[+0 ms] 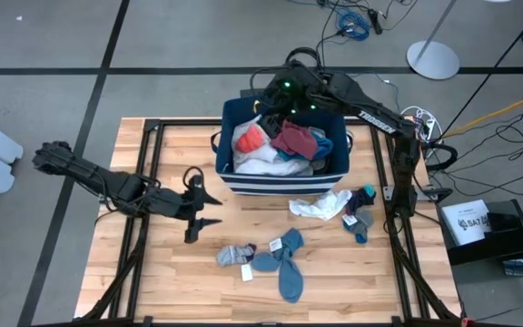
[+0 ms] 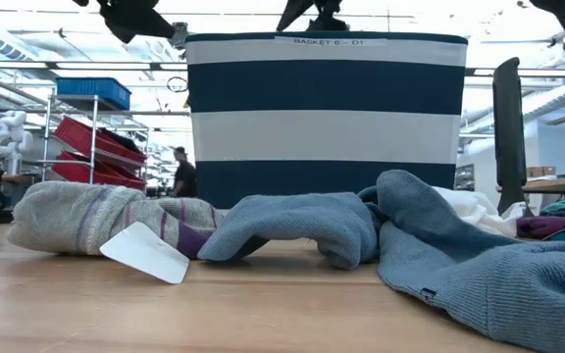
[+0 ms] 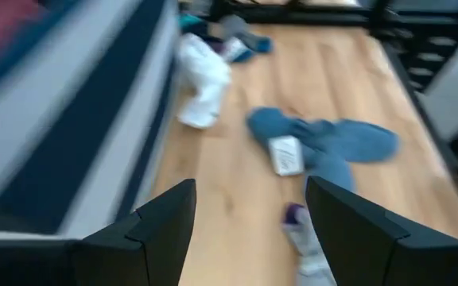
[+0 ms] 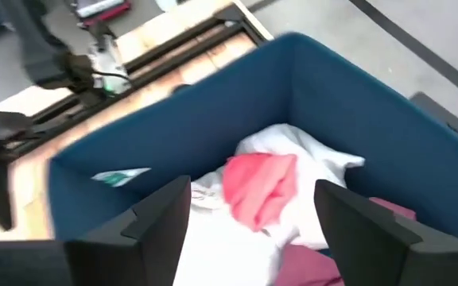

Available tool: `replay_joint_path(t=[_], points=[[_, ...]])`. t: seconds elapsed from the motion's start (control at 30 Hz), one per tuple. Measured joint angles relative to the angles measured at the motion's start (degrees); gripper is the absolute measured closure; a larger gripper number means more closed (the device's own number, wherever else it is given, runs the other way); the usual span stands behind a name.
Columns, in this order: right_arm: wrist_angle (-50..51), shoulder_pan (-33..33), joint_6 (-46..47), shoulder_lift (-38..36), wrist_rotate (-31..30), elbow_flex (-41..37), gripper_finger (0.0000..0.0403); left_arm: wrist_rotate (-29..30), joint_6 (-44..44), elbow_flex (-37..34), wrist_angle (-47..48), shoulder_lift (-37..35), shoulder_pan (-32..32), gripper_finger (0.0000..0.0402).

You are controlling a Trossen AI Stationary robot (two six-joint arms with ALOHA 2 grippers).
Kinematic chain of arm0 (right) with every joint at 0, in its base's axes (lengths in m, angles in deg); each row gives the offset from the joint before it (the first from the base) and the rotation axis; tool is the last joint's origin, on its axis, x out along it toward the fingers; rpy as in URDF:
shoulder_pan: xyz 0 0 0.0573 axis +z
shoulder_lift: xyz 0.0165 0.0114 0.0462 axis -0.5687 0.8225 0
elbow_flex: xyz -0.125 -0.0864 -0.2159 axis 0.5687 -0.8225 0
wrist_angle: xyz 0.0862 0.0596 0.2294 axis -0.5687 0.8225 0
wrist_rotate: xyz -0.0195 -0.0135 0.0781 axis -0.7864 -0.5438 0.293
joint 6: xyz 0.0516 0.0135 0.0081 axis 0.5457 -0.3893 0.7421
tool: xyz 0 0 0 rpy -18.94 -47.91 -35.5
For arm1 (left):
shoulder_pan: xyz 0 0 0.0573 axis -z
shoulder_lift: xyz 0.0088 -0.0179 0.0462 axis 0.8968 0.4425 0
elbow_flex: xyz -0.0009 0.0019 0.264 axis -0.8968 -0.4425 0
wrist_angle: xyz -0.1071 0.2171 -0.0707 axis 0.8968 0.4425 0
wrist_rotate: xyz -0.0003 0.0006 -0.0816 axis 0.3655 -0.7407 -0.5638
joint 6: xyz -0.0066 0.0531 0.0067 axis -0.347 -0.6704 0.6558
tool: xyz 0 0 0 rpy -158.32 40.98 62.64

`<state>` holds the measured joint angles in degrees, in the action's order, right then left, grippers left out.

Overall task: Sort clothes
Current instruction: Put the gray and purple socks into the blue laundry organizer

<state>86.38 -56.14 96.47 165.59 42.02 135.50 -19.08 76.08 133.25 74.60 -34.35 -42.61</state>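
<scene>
**Socks on the table, more clothes in the bin**

Blue socks (image 2: pixel 479 265) lie nearest the low camera, hiding the bin's (image 1: pixel 227 116) base. Three clusters dot the table. Right gripper (image 4: pixel 253 208), fingers spread and empty, hovers above the orange-red sock (image 4: pixel 261 187) on a white garment (image 4: pixel 308 155). Left gripper (image 1: pixel 202 207), wide apart, moves at about ten o'clock from the socks.

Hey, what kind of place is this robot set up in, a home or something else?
Probably a robotics lab or workshop, not a home. Behind the navy and white striped fabric bin stand metal shelves holding red and blue plastic crates, and loose cables trail over the grey floor beside the wooden table.
</scene>
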Motion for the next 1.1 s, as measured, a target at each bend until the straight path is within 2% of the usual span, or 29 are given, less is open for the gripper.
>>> replay_joint_path(t=[0.2,0.37,0.53,0.73,0.83,0.97,1.1], points=[[0.64,3.50,-0.63,-3.31,0.15,0.00,0.0152,-7.27,-0.05,0.00,-1.33,3.25,0.02,0.0153],[6.43,10.68,-0.89,-5.55,-0.08,0.00,0.0155,-14.88,-1.25,0.02,-5.09,8.61,0.45,0.0153],[11.29,22.03,-1.09,-5.73,-8.50,-0.59,0.0155,-15.45,2.83,0.02,-4.71,14.86,1.30,0.0153],[9.27,36.57,-1.27,-5.66,-15.57,-5.86,0.0156,-16.66,7.94,0.02,-4.83,21.86,5.36,0.0153],[7.90,42.34,0.59,-5.68,-22.37,-10.04,0.0156,-16.57,10.49,0.04,-5.01,25.10,7.20,0.0153],[6.16,47.06,4.69,-5.66,-29.31,-16.20,0.0156,-13.86,11.99,0.04,-8.40,28.53,8.56,0.0153],[3.05,49.17,9.06,-5.66,-30.19,-22.60,0.0156,-10.76,13.99,0.04,-10.53,31.75,8.63,0.0153]])
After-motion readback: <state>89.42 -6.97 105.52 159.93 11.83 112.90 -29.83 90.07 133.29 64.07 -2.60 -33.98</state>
